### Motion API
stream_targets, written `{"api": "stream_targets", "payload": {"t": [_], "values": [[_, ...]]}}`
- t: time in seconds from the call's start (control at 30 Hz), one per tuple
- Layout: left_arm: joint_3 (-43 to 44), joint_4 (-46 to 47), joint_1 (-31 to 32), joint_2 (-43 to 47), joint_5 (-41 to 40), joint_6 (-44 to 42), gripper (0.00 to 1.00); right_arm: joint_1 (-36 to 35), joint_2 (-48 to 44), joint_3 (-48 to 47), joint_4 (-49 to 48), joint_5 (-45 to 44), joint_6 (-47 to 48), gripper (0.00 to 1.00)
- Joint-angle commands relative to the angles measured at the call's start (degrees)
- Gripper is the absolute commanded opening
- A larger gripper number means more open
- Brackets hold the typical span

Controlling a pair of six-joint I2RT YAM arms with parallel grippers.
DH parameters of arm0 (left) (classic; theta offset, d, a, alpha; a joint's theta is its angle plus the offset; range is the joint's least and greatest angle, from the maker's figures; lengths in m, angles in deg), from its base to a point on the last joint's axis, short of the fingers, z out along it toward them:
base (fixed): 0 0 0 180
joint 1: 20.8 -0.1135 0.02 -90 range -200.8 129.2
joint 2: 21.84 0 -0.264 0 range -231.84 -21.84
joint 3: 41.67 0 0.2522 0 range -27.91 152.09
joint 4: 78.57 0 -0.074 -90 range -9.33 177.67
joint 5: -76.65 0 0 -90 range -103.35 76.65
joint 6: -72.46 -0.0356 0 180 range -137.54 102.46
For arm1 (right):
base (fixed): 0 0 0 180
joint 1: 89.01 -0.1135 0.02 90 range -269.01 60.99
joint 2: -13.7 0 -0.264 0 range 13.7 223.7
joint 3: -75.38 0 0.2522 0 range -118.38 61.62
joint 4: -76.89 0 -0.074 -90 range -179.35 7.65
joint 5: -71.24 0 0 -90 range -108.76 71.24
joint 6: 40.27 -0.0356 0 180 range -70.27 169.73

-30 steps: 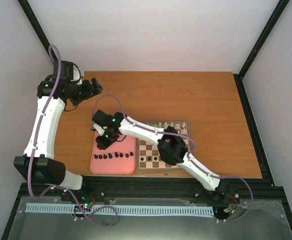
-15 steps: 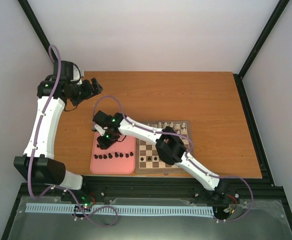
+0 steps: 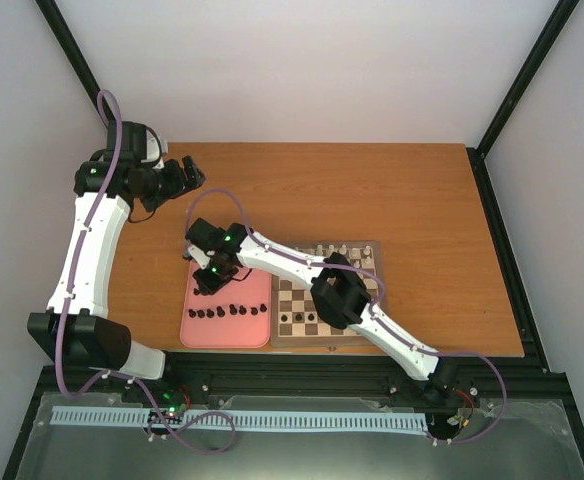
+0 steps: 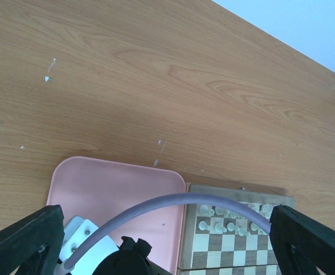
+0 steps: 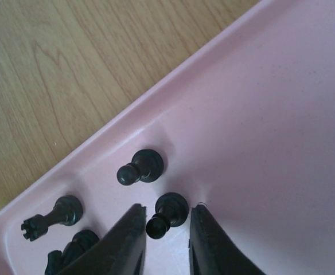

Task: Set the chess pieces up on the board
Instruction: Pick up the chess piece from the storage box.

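My right gripper is low over the pink tray, open, with a small black pawn standing between its fingertips; narrow gaps show on both sides. A second black pawn and other black pieces stand close by. From above, the right gripper is at the tray's back left, and a row of black pieces stands near the tray's front. The board lies right of the tray. My left gripper is open and empty at the table's far left.
White pieces line the board's far rows and also show in the left wrist view. A few black pieces stand on the board's near rows. My right arm's purple cable arcs over tray and board.
My right arm has shifted slightly left and settled over the tray. The left arm has not moved.
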Motion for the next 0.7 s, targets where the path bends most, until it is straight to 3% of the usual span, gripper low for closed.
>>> {"api": "stream_targets", "payload": {"t": [0.0,0.37,0.67], "values": [[1.83,0.36,0.21,-0.38,-0.04,-0.64,1.0,0.0,1.12,-1.88,0.54,0.42,0.49,0.21],[1.66,0.36,0.22,-0.49,-0.04,-0.66,1.0,0.4,0.76,-1.73,1.49,-1.07,0.41,0.03],[2.08,0.18,0.14,-0.49,-0.3,-0.73,1.0,1.34,-8.26,3.65,-0.26,-10.25,0.5,0.03]]}}
